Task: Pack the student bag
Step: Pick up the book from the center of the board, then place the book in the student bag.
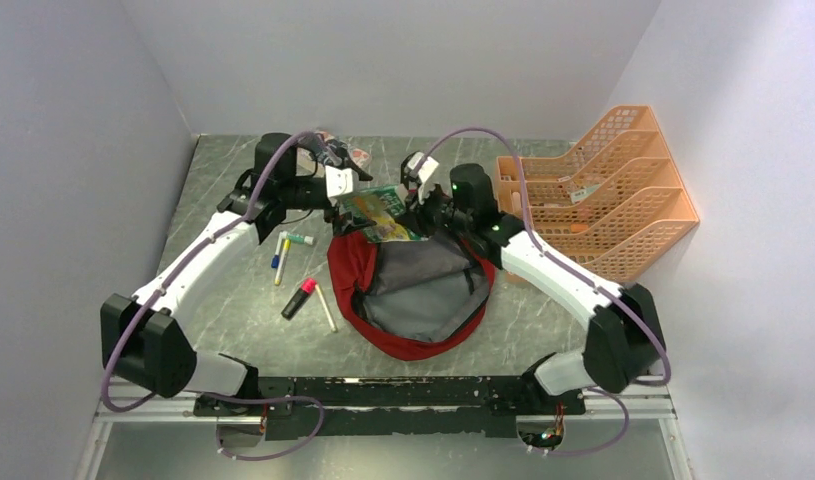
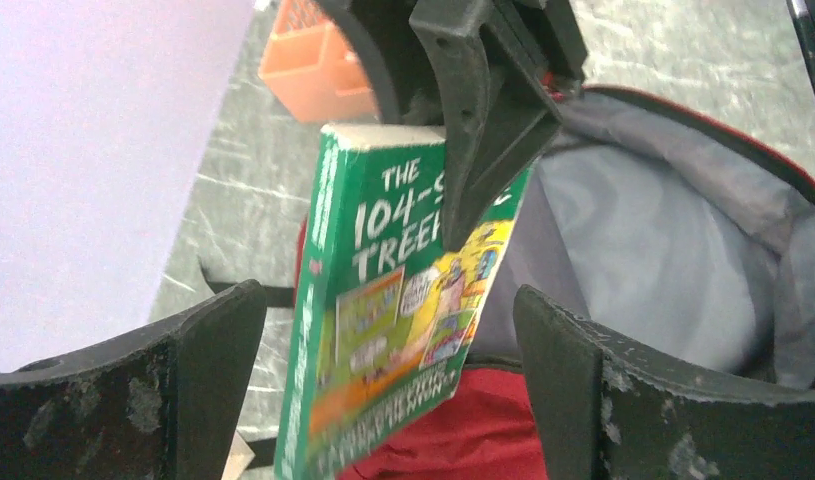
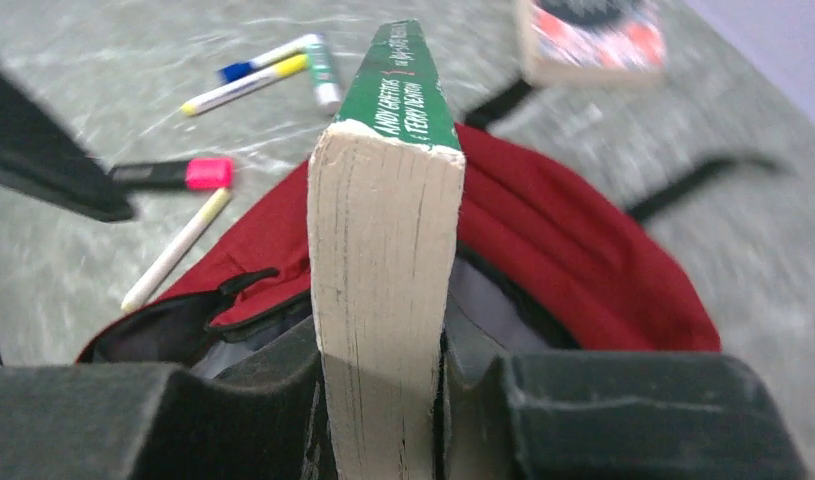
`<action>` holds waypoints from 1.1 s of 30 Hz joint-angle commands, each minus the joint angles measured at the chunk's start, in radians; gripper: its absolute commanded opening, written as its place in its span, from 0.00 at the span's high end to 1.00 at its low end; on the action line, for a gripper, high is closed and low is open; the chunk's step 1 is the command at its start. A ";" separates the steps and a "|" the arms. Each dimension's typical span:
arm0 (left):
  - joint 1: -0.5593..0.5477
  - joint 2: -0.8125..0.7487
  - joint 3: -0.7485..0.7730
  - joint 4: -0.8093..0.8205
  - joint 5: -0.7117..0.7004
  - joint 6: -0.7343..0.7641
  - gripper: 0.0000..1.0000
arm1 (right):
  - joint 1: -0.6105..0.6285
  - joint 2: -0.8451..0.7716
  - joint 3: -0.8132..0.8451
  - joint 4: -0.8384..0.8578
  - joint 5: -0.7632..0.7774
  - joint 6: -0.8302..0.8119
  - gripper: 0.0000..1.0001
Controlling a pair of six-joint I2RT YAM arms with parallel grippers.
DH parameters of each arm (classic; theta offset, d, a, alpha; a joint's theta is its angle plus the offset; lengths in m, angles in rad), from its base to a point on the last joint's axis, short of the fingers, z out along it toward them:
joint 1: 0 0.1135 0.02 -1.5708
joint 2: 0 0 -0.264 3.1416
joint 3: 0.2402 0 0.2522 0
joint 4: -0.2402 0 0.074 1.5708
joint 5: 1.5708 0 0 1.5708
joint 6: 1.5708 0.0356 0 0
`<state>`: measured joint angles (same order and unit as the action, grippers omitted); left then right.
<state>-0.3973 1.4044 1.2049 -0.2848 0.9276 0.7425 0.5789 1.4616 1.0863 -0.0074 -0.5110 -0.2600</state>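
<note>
The dark red student bag lies open mid-table, its grey lining showing. My right gripper is shut on a green paperback book and holds it upright over the bag's far rim. In the right wrist view the book's page edge is clamped between both fingers of that gripper, with the red bag below. My left gripper is open. The book's cover hangs between its spread fingers, apart from both. The left gripper is just left of the book.
An orange mesh file organizer stands at the right. Several markers, a pink-capped marker and a white pen lie left of the bag. Another book lies at the back behind the bag. Black straps trail on the table.
</note>
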 commanded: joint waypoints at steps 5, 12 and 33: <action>-0.037 -0.113 -0.138 0.458 -0.106 -0.422 0.02 | 0.016 -0.418 -0.051 -0.290 0.924 0.735 1.00; -0.442 -0.137 -0.219 0.315 -0.604 -0.308 0.03 | 0.017 -0.696 -0.084 -0.699 1.087 1.121 1.00; -0.705 0.289 -0.223 0.316 -1.104 -0.110 0.16 | 0.017 -0.941 -0.054 -0.845 1.250 1.155 1.00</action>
<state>-1.0859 1.6585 0.9546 -0.0067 -0.1020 0.6037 0.5911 0.5488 1.0176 -0.9009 0.6750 0.8742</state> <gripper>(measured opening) 0.854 0.274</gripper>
